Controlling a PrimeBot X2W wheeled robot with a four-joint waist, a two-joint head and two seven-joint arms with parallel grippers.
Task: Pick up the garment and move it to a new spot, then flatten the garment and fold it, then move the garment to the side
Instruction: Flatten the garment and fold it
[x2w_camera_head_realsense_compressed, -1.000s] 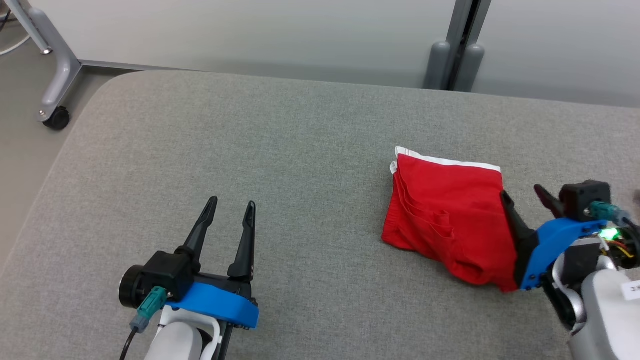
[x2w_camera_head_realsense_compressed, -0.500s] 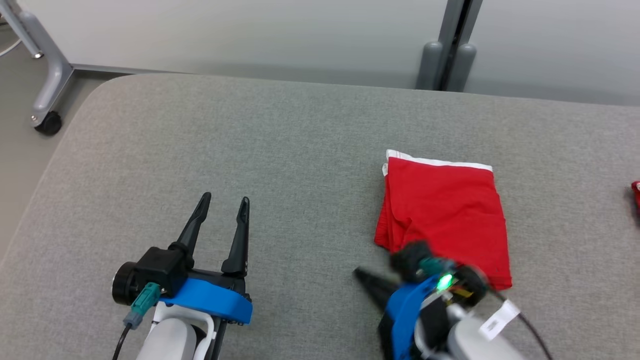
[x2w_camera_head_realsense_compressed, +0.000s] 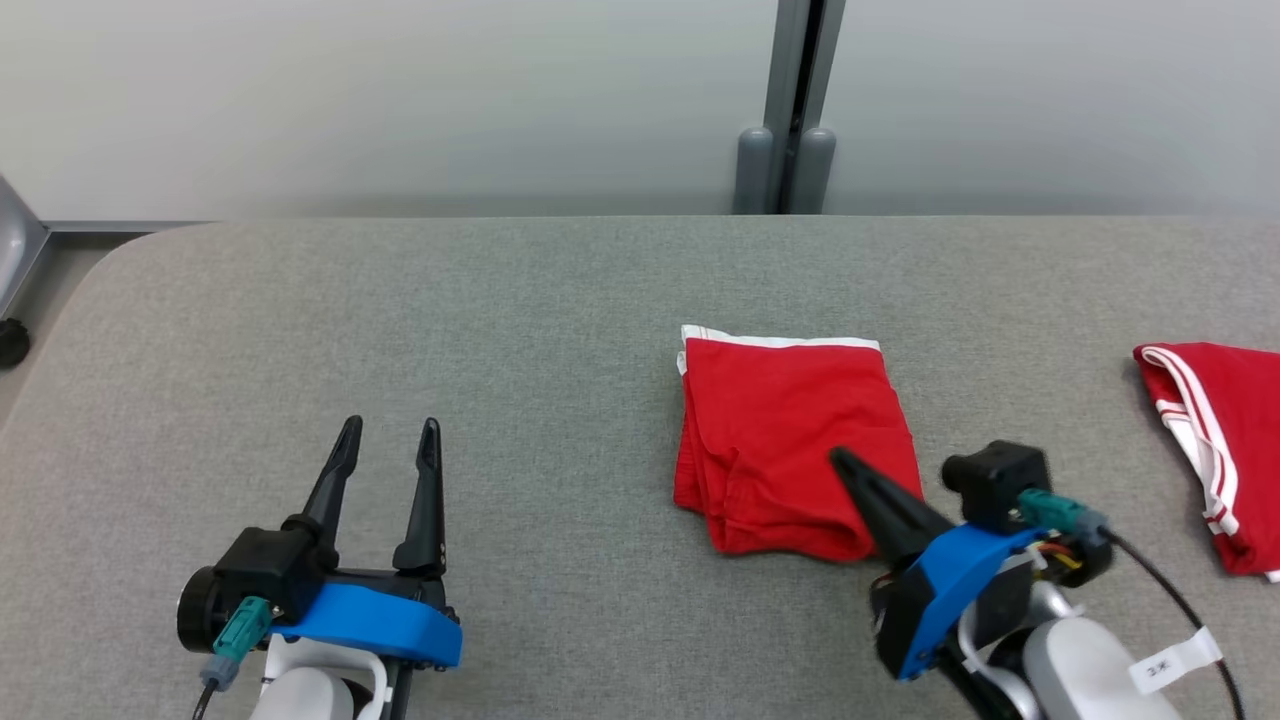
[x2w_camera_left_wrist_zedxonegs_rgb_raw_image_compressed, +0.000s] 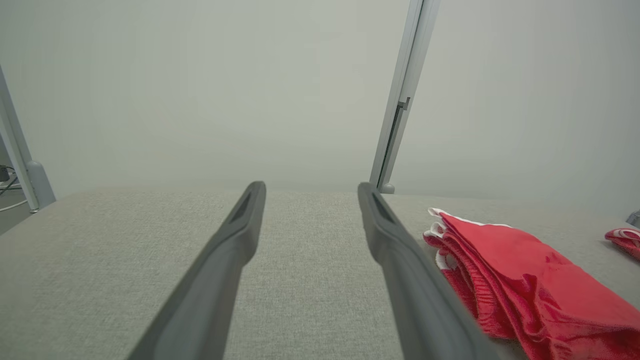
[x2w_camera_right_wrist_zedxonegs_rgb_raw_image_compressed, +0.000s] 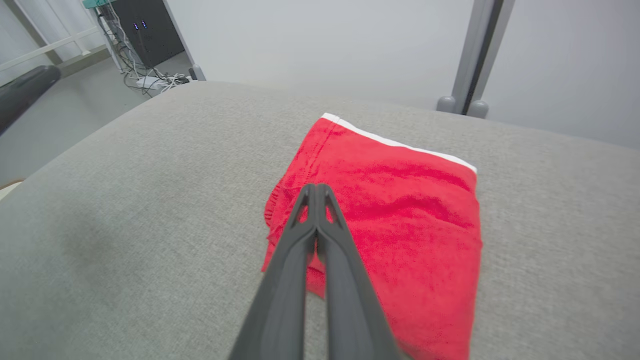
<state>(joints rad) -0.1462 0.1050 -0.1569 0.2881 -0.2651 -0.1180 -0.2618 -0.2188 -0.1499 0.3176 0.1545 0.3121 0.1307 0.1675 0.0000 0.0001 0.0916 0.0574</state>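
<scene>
Now, nearest to me, my left jaws sit at 7 o'clock in the head view, parted and empty, resting low over the bench (x2w_camera_head_realsense_compressed: 500, 320), just as they were a second ago. My right jaws are what changed. A second ago they stood parted at the 3 o'clock edge of the shorts (x2w_camera_head_realsense_compressed: 790, 440). They have since swung round to the 5 o'clock corner and are now pressed together, with no cloth between them as far as I can see. Their tip reaches over the near hem, pointing toward 11 o'clock. My head has turned too, so the whole view has slid. That is the camera, not the cloth.

I read this as the fold being done and the grip let go. What remains, I judge, is moving the shorts to the side, and closed jaws would suit a push or a last smoothing.

The shorts lie at about 4 o'clock of the view's centre, well apart from my left jaws. They are red, folded into a rough rectangle several layers thick, with the stacked edges at 9 o'clock and a white band along the far edge. The near edge is a little rumpled, the top fairly flat.

Farther off at 3 o'clock, another red piece with white stripes (x2w_camera_head_realsense_compressed: 1215, 430) has come into view. Beyond the bench, a grey post (x2w_camera_head_realsense_compressed: 795, 100) stands at 12 o'clock.
</scene>
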